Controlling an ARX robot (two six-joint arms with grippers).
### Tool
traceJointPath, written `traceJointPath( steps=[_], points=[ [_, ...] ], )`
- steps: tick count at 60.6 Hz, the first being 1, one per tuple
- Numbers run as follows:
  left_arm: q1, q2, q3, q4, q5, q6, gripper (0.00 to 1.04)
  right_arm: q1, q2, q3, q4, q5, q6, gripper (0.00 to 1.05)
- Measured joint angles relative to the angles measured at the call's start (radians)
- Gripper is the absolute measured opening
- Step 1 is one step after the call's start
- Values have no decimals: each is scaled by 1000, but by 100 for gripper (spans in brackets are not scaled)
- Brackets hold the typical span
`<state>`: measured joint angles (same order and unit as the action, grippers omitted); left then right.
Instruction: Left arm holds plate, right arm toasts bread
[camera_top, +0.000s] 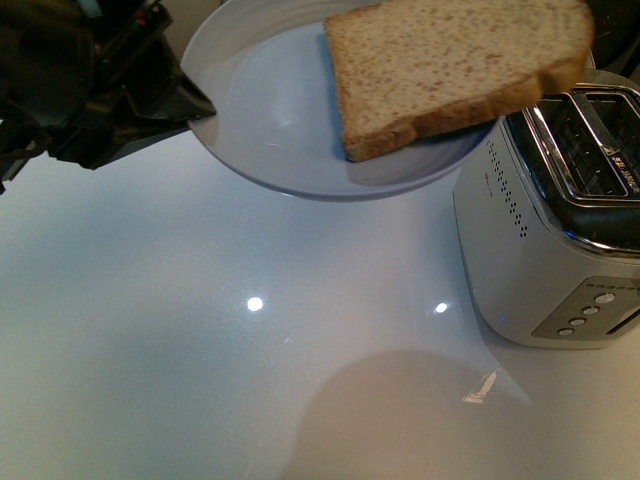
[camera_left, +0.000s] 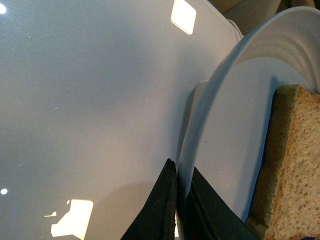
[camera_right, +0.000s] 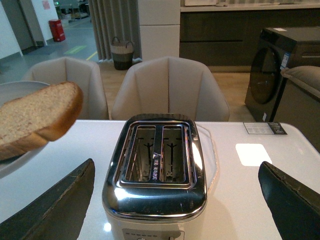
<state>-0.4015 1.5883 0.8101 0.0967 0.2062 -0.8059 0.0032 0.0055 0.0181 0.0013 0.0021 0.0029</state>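
My left gripper (camera_top: 200, 105) is shut on the rim of the pale blue-grey plate (camera_top: 262, 110) and holds it tilted above the white table. In the left wrist view its black fingers (camera_left: 162, 205) pinch the plate's rim (camera_left: 220, 100). The bread (camera_top: 455, 65) lies on the plate and overhangs its right edge, just above the toaster's near corner; it also shows in the left wrist view (camera_left: 295, 165) and the right wrist view (camera_right: 35, 120). My right gripper (camera_right: 175, 200) is open and empty, its jaws spread wide above the toaster.
A silver two-slot toaster (camera_top: 565, 220) stands on the table at the right, both slots empty (camera_right: 155, 157). The glossy white table (camera_top: 200, 340) carries light reflections. Beige chairs (camera_right: 170, 87) and a dark appliance (camera_right: 280, 70) stand beyond the table.
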Motion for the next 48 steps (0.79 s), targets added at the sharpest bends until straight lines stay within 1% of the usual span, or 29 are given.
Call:
traceJointPath(
  steps=[8,20,22,23,25,27,30,33,39,48],
  points=[
    [-39,0,13,-12,-8,-8,3,0,0,0,0,0,0,96],
    [-45,0,16,-12,-17,-12,3,0,5,2,-7,4,5,96],
    [-45,0,16,-12,-18,-12,3,5,33,27,-81,22,27,96],
    [-45,0,16,-12,-19,-12,3,10,68,54,-152,35,53,96],
    [-44,0,16,-12,-18,-12,3,15,131,94,-242,50,82,96],
    [-45,0,16,-12,-19,-12,3,18,189,122,-309,51,113,96],
    [-45,-1,17,-12,-17,-13,3,24,246,138,-342,51,140,96],
    [-46,-1,17,-12,-17,-13,3,30,293,144,-329,50,156,96],
    [-45,-1,17,-12,-21,-13,3,28,371,177,-254,21,181,96],
    [-46,-1,17,-12,-16,-15,3,21,581,261,-79,-56,235,96]
  ],
)
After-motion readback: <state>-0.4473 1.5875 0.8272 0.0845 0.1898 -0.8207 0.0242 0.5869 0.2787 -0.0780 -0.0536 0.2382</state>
